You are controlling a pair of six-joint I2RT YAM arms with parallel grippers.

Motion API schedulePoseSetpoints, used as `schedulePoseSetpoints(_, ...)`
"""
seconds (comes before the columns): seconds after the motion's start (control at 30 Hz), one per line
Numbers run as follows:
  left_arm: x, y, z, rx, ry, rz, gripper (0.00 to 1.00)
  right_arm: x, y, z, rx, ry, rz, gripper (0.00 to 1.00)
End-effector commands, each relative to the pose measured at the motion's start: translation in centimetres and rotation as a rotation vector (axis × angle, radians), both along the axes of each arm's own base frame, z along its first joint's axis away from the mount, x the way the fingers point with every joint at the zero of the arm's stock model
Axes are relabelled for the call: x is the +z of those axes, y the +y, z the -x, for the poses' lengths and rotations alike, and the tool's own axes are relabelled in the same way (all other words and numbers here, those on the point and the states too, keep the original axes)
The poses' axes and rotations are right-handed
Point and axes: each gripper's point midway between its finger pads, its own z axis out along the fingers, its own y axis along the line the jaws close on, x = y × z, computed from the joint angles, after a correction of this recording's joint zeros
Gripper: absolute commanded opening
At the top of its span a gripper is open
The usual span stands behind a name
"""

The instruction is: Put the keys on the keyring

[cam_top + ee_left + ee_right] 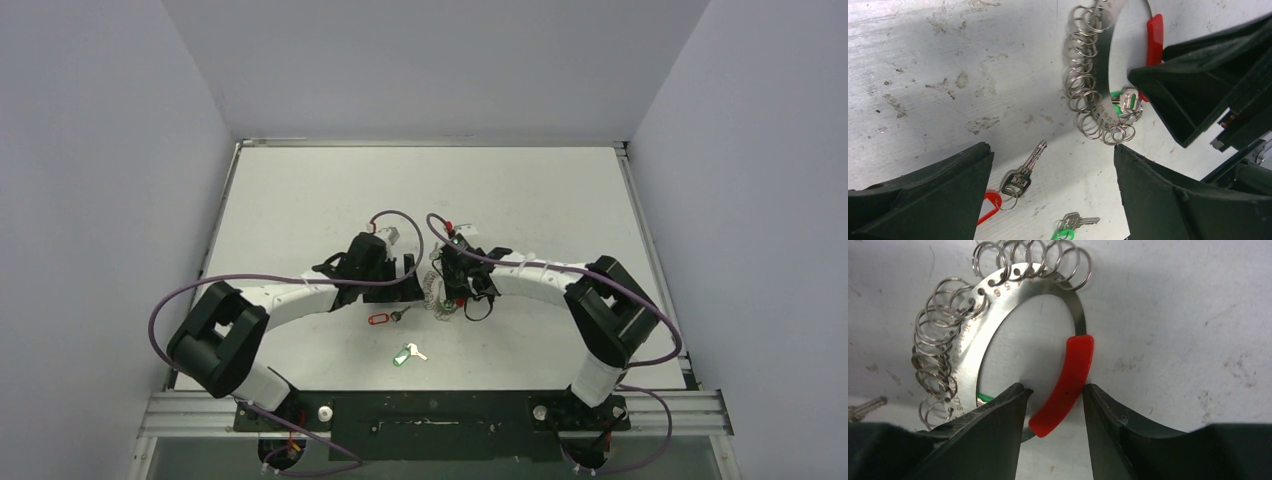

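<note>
Your right jaws sit part open around the keyring's red arc (1070, 375), ring tilted off the surface (1173, 315). Left jaws gape wide, empty. Red-tagged key (1018, 180) lies flat between them.

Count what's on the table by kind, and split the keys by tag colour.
keyring: 1
red-tag key: 1
green-tag keys: 2 (one loose, one among the keyring's loops)
Total: 4
</note>
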Motion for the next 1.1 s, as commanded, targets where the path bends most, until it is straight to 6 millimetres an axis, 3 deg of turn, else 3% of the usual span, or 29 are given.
schedulePoseSetpoints(0.0, 2.3, -1.4, -1.7, -0.004, -0.084, 0.046, 0.89, -1.1, 0.8, -1.5, 0.026, 0.044, -0.006, 0.45)
schedulePoseSetpoints(0.27, 3.7, -0.6, -1.4, 0.016, -0.132, 0.05, 0.89, 0.7, 2.1, -5.8, 0.05, 0.009, -0.053, 0.46)
schedulePoseSetpoints(0.43, 3.8, -0.2, -1.1, 0.029, -0.132, 0.054, 0.89, 3.0, 1.7, -5.9, 0.061, -0.024, -0.072, 0.55)
schedulePoseSetpoints(0.6, 3.8, -0.6, -1.1, 0.041, -0.138, 0.096, 0.89, 4.8, 1.6, -4.7, 0.047, -0.034, -0.134, 0.61)
schedulePoseSetpoints(0.7, 3.6, -1.0, -1.1, 0.035, -0.128, 0.109, 0.86, 4.2, 1.6, -3.8, 0.033, 0.0, -0.162, 0.6)
schedulePoseSetpoints(0.87, 3.8, -1.3, -1.0, 0.034, -0.119, 0.127, 0.84, 1.6, 1.4, -3.2, 0.007, 0.06, -0.142, 0.55)
schedulePoseSetpoints(1.07, 4.7, -1.1, -1.0, 0.045, -0.14, 0.137, 0.84, -0.1, 1.5, -4.8, 0.024, 0.072, -0.098, 0.47)
